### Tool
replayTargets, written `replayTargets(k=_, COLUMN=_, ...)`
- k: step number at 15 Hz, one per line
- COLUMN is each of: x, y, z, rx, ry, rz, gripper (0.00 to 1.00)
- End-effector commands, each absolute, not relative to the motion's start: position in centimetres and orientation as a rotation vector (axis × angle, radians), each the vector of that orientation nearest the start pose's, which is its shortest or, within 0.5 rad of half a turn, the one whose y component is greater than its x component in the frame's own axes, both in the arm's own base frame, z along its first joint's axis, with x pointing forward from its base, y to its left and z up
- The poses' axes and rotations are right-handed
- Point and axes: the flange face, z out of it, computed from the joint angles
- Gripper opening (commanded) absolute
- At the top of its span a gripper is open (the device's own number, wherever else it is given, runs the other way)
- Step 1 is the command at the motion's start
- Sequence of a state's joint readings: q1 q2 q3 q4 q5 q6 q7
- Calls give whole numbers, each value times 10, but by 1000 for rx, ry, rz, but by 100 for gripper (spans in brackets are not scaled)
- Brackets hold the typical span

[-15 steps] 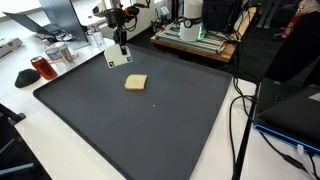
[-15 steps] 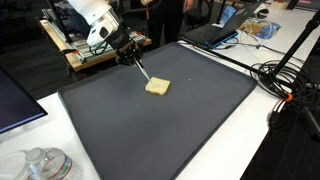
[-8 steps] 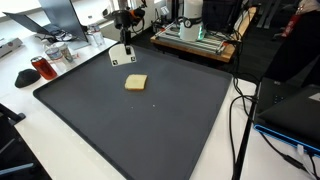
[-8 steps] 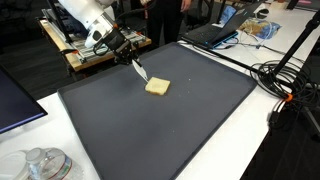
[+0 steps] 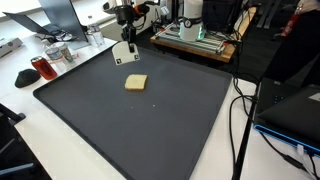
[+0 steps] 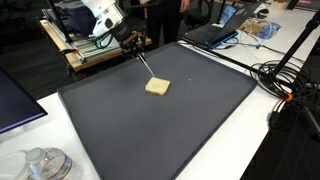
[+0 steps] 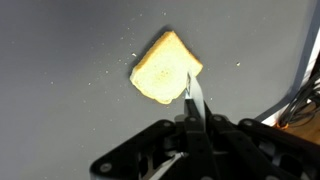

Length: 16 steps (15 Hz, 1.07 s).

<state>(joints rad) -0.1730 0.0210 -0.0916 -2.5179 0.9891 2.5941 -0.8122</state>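
Pale-yellow, roughly square, lying flat: slice of bread (image 5: 136,83) on the dark grey mat (image 5: 150,130), in the far half of it and well apart from every edge.

Gripper (image 5: 126,40) raised over the far part of the mat, beyond the slice of bread. Fingers brought fully together and clamped on a thin, flat, pale blade (image 5: 123,56). Blade projecting downward from the fingertips toward the mat. In this exterior view, blade clear of the slice of bread, with bare mat between the two.

In an exterior view from a different place, gripper (image 6: 133,47) up and to one side of the slice of bread (image 6: 157,87). Blade (image 6: 143,64) slanted down toward it, seen edge-on as a thin line, tip just beside the far edge of the slice. Contact between tip and slice: cannot tell from here.

Wrist view: gripper (image 7: 190,128) entering from the bottom edge, jaws shut on the blade (image 7: 192,95). Blade running up the middle of the picture and crossing the lower right edge of the slice of bread (image 7: 165,68). Fine crumbs (image 7: 133,40) scattered on the mat (image 7: 60,60) around the slice.

Surroundings: dark red container (image 5: 42,68) on the white table (image 5: 40,130) beside the mat; plastic bottle (image 6: 40,163) near one corner of the mat; bundle of cables (image 6: 285,80) along another side.
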Motion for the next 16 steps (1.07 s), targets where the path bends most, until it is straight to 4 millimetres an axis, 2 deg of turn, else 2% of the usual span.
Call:
replayTargets(k=1, x=447, y=-86, z=286, rx=-2829, ry=277, rz=-383, gripper=1)
replayTargets(k=4, x=450, y=-44, z=283, rx=-2961, ry=123, rz=-356, gripper=1)
replayTargets(k=6, x=448, y=-27, z=279, rx=-3038, ry=43, rz=-398, gripper=1)
replayTargets(k=7, x=446, y=-26, z=278, rx=-3069, ry=9, rz=-424, gripper=1)
replayTargets(k=9, x=445, y=-39, z=285, rx=-3125, ry=-54, rz=-466, gripper=1)
replayTargets(k=11, x=451, y=-58, z=312, rx=-3184, ry=-108, rz=-504, gripper=1)
replayTargets(k=13, x=461, y=-64, z=351, rx=-3269, ry=-152, rz=-552, gripper=1)
replayTargets(k=16, x=465, y=-25, z=387, rx=-3374, ry=-237, rz=-586, gripper=1)
